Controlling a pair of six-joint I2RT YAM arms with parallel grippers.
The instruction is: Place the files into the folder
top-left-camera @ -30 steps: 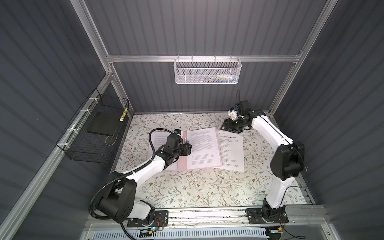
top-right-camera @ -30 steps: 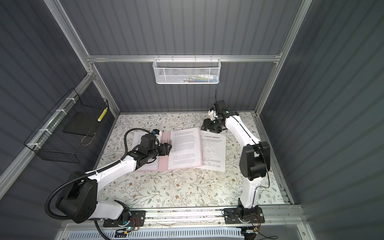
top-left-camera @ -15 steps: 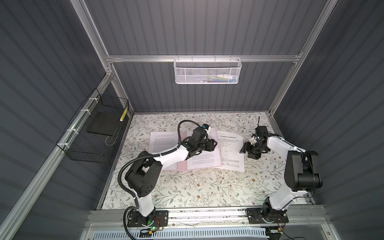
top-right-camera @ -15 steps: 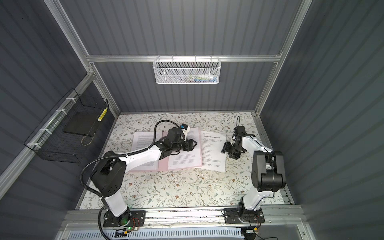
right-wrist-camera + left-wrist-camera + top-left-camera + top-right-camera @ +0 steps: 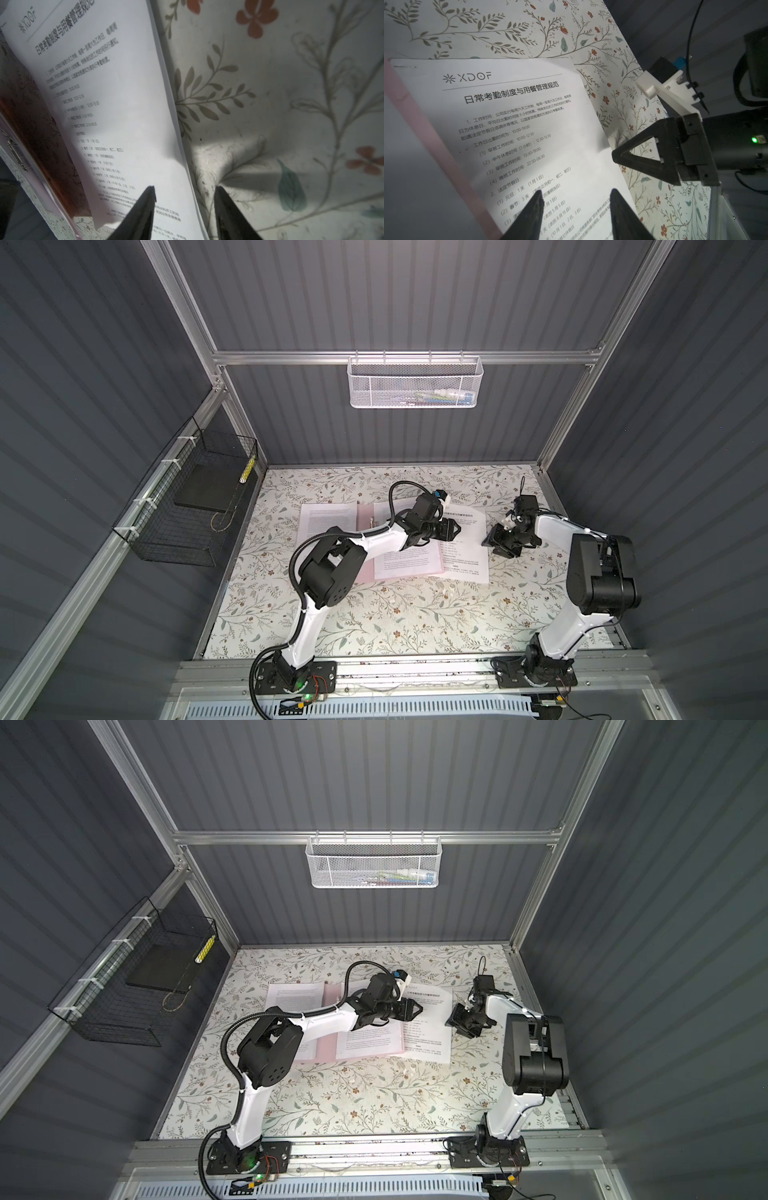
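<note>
The pale pink folder (image 5: 365,515) (image 5: 332,997) lies open mid-table, with a printed white sheet on its left half (image 5: 326,522) and another on its right half (image 5: 409,564). A third of the files, a loose sheet with a header logo (image 5: 466,551) (image 5: 519,124) (image 5: 116,108), lies just right of the folder, overlapping its edge. My left gripper (image 5: 455,529) (image 5: 576,193) hovers open over this sheet. My right gripper (image 5: 492,541) (image 5: 185,189) is open at the sheet's right edge, one finger over the paper and one over the cloth. The folder's metal clip (image 5: 14,149) shows in the right wrist view.
A black wire basket (image 5: 166,526) holding a dark flat slab (image 5: 208,489) hangs on the left wall. A white mesh basket (image 5: 415,383) hangs on the back wall. The floral cloth (image 5: 395,622) covers the table; an aluminium rail runs along its right edge.
My left gripper swung from the folder's left half across to the loose sheet. My right gripper came from the back of the table down to the sheet's right edge. Both jaws have narrowed.
</note>
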